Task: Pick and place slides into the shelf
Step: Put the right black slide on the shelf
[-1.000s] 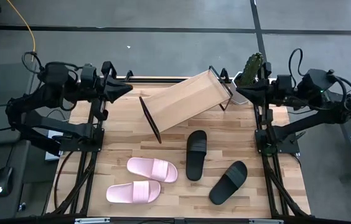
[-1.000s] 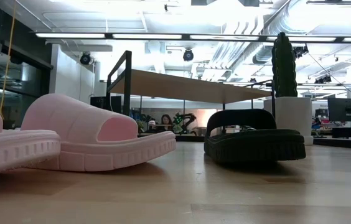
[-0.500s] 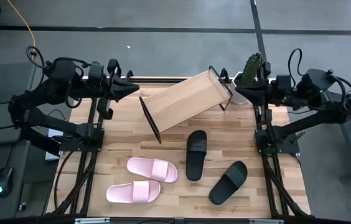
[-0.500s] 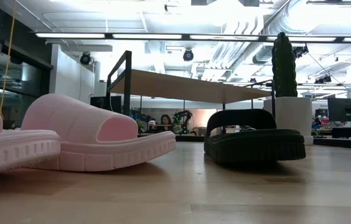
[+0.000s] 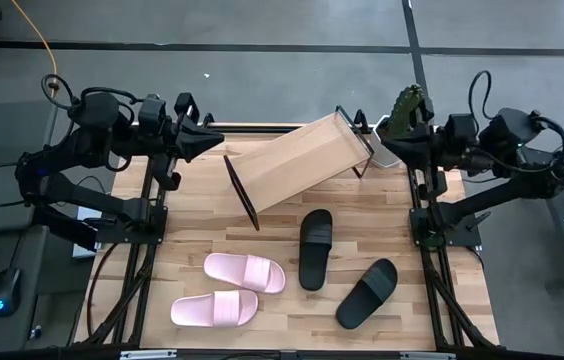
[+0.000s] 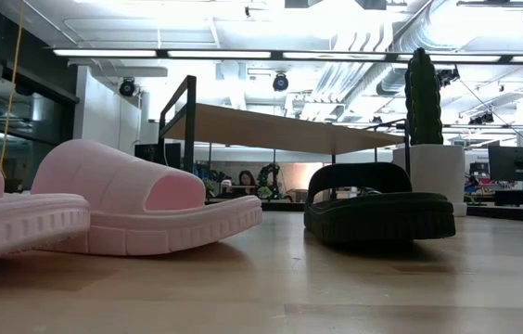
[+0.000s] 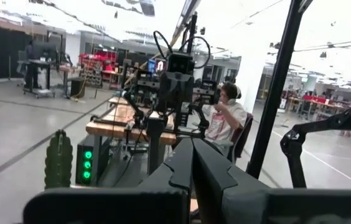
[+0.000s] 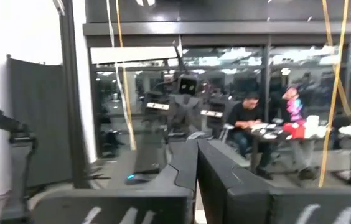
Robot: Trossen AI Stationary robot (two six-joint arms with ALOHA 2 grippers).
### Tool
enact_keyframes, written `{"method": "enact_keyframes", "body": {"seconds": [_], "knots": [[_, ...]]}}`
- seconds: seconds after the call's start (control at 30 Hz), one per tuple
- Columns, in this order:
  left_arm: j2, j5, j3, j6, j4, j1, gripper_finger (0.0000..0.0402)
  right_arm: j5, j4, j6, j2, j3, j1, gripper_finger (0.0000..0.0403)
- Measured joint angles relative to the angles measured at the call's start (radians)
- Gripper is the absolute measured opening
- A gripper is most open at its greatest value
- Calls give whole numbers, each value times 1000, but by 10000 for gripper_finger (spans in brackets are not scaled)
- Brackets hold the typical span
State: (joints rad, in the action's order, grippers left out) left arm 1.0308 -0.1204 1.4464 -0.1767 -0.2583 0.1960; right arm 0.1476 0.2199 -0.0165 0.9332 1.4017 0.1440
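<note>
Two pale pink slides point(image 5: 245, 272) point(image 5: 214, 309) lie sole-down at the near left of the table, and two black slides point(image 5: 315, 248) point(image 5: 368, 292) lie at the near right. In the low view, both pink slides point(image 6: 141, 209) and one black slide point(image 6: 379, 204) show close up. The light-wood shelf point(image 5: 297, 165) stands skewed on its dark end panels at the far middle; its plank point(image 6: 280, 125) is raised above the table. My left gripper point(image 5: 207, 140) hovers shut at the far left, pointing at the shelf. My right gripper point(image 5: 382, 147) hovers shut at the far right, beside the shelf's right end.
A cactus in a white pot point(image 5: 405, 108) stands at the far right corner, just behind my right gripper, and appears as the cactus point(image 6: 424, 93) in the low view. Bare wood point(image 5: 192, 215) lies between the shelf and the slides. People sit at desks in the room beyond.
My left arm has reached a little toward the table's right, bringing its shut gripper closer to the shelf's left end. The slides and the shelf have stayed where they were.
</note>
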Motion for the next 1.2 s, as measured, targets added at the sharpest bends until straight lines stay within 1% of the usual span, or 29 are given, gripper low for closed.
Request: {"method": "enact_keyframes", "body": {"seconds": [0.13, 0.37, 0.53, 0.73, 0.83, 1.0, 1.2], "knots": [[6, 0, 0, -34, 12, 0, 1, -29, 8, 22, 30, 0, 0, 0], [9, -18, 0, -37, 9, 0, 1, -95, 7, 39, 107, 0, 23, 0], [8, -18, 0, -37, -3, 0, 1, -105, -27, 43, 154, 0, 94, 0], [7, -19, 0, -37, -9, 0, 1, -142, -140, 63, 201, 0, 195, 0], [7, -19, 0, -37, -10, 0, 1, -142, -167, 69, 212, 0, 244, 0], [7, -19, 0, -37, -10, 0, 1, -107, -172, 64, 218, 0, 329, 0], [7, -19, 0, -37, -14, 0, 1, 26, -173, 39, 232, 0, 425, 0]]}}
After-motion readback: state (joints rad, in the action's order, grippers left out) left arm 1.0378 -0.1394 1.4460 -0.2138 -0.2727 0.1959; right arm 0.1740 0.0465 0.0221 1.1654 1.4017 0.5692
